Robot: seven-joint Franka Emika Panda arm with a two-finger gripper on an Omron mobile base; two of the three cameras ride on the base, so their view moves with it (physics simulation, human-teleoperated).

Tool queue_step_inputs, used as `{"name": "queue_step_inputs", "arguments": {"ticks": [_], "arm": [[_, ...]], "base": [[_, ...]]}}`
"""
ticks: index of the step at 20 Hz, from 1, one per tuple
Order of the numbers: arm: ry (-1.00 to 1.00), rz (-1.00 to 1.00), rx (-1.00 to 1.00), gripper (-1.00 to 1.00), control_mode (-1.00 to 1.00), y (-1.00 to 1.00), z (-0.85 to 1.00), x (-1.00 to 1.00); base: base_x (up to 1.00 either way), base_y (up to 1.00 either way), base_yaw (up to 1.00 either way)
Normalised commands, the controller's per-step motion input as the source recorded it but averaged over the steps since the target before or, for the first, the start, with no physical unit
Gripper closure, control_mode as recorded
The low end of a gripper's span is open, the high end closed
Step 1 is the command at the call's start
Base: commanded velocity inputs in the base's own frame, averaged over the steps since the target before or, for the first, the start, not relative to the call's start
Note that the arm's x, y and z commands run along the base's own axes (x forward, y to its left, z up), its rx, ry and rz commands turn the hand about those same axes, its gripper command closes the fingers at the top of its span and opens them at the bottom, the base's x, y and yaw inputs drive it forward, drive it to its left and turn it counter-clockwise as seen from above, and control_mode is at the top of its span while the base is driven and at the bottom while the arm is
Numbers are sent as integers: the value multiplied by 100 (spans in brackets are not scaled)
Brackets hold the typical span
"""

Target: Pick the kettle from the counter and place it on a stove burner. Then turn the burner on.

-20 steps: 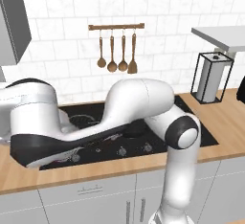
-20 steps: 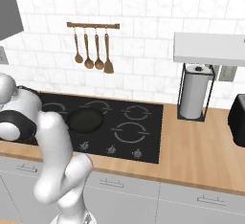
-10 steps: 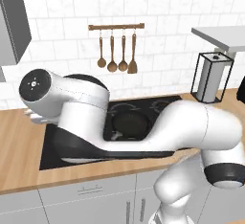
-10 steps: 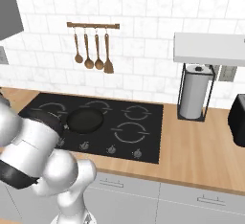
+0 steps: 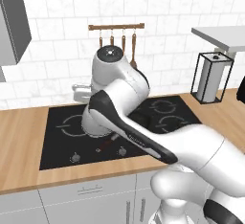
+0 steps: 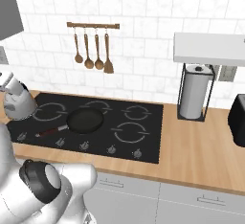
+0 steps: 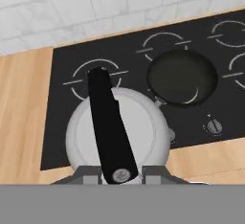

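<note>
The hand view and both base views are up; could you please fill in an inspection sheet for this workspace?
Surface: wooden counter with black stove set in it.
Job's things: kettle held above the stove's left end, over the left ring markings; it also shows at the left edge of the right base view.
Clutter: frying pan on the stove; paper towel holder on the counter.
Grippers: gripper shut on the kettle's black handle.
Cables: nothing seen.
Surroundings: tiled wall, utensil rail, shelf.

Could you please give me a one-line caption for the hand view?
Jaws shut on the kettle handle, above the stove, beside the frying pan.
</note>
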Motion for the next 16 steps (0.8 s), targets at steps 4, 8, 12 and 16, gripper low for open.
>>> {"name": "queue_step_inputs", "arguments": {"ticks": [4,8,12,16], "arm": [[47,6,0,100,-100,-4,-16,100],[39,3,-6,100,-100,14,0,99],[12,0,-4,100,-100,18,-20,93],[1,0,0,100,-100,28,-44,71]], "base": [[0,0,0],[0,0,0],[0,0,0],[0,0,0]]}}
